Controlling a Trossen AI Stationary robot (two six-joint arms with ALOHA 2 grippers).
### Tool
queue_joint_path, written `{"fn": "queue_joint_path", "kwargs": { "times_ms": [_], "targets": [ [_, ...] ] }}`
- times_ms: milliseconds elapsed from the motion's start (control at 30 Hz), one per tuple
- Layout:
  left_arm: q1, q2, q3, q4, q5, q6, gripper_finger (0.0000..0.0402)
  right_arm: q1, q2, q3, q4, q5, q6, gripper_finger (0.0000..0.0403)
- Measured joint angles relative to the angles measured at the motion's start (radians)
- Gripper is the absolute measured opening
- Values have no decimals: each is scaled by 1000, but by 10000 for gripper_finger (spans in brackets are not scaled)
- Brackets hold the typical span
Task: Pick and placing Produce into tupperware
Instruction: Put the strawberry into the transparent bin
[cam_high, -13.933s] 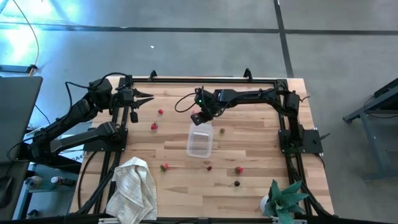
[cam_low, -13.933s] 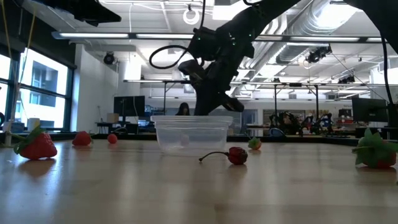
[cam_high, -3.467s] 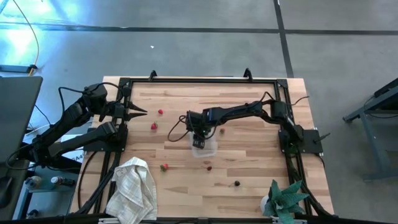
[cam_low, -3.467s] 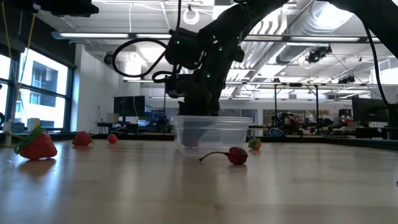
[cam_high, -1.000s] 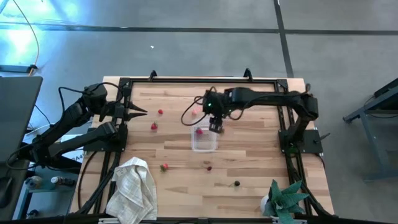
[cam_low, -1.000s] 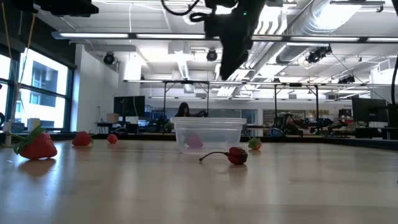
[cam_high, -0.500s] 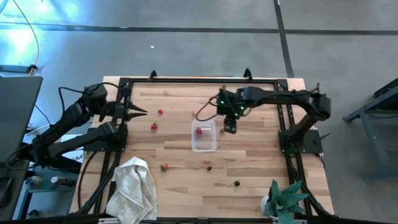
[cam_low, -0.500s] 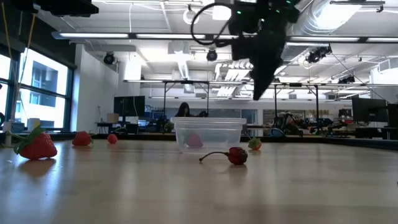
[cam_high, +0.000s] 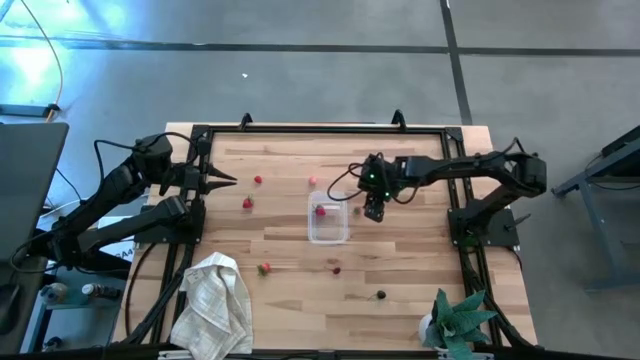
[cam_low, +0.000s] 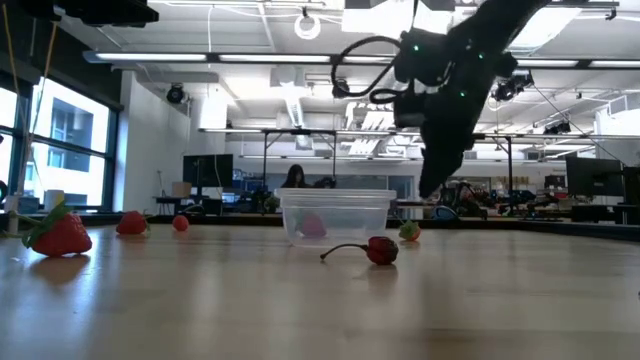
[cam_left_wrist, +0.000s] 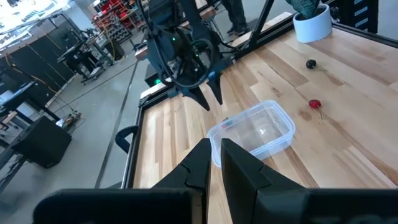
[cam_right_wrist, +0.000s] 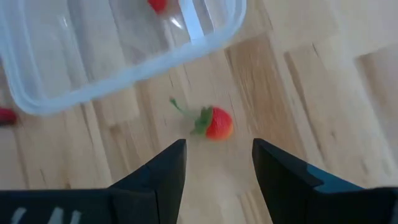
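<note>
Hovering right gripper (cam_right_wrist: 217, 163), strawberry (cam_right_wrist: 216, 123) stem toward tupperware (cam_right_wrist: 118, 50)

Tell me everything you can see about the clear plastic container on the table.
The tupperware is a small see-through plastic tub, rectangular with rounded corners and a thicker rim, lidless and upright on the wooden table. One red piece of produce lies inside at one end. A strawberry sits just outside, apart from it. The right end effector hovers beside it, open, touching nothing.
</note>
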Motion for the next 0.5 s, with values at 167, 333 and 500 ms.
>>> {"fn": "queue_joint_path", "kwargs": {
  "times_ms": [167,333,500],
  "targets": [
    [0,0,0,0,0,0,28,-9,0,-49,40,-19,21,177],
    [0,0,0,0,0,0,28,-8,0,-74,52,-20,7,177],
    [0,0,0,0,0,0,28,-8,17,-111,81,-22,-14,177]
  ]
}}
